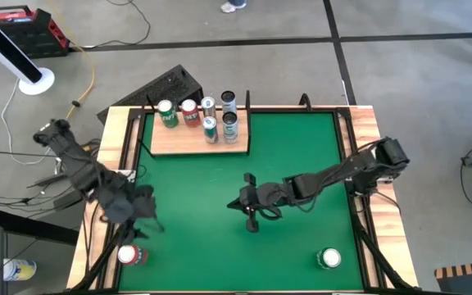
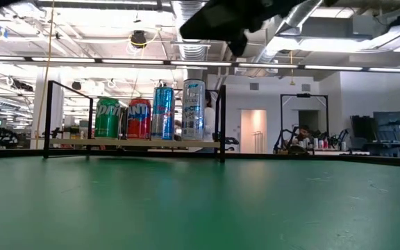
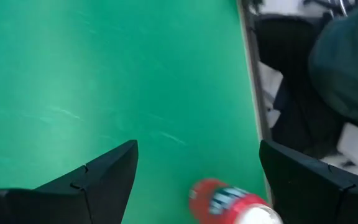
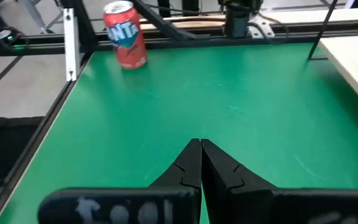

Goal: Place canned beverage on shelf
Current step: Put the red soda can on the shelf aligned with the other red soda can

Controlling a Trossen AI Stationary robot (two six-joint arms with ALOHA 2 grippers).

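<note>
The red can (image 3: pixel 229 202) stands upright in the counter's (image 1: pixel 301 164) near left corner, close to the side rail (image 1: pixel 97 238). The left jaws are spread wide and empty, hovering above the green; the can shows ahead of them and nearer one finger than the other, not yet between them. So the step in hand looks like the reach for this can, with the grasp still to come. The left arm (image 1: pixel 105 188) probably needs to centre on the can and drop until the jaws flank its body before closing. The rail and the counter edge sit just beside the can, so the outer finger has little room on that side.

A green can (image 1: pixel 329 259) waits in the near right corner, untouched and well apart from both arms.

Further in, the right arm (image 1: pixel 334 174) reaches over mid-counter, its jaws clenched on nothing and lifted off the surface. It lies between the red can and the far right of the counter, but the straight path from the left corner to the shelf looks open.

At the far edge the shelf (image 1: pixel 162 146) carries six cans (image 1: pixel 189 112), grouped toward its back and right. The bare board at its front left, the side nearest the left arm, seems the best landing spot. Thin black posts (image 2: pixel 221 121) rise at its corners, so I judge the can should come in high and go down between them
</note>
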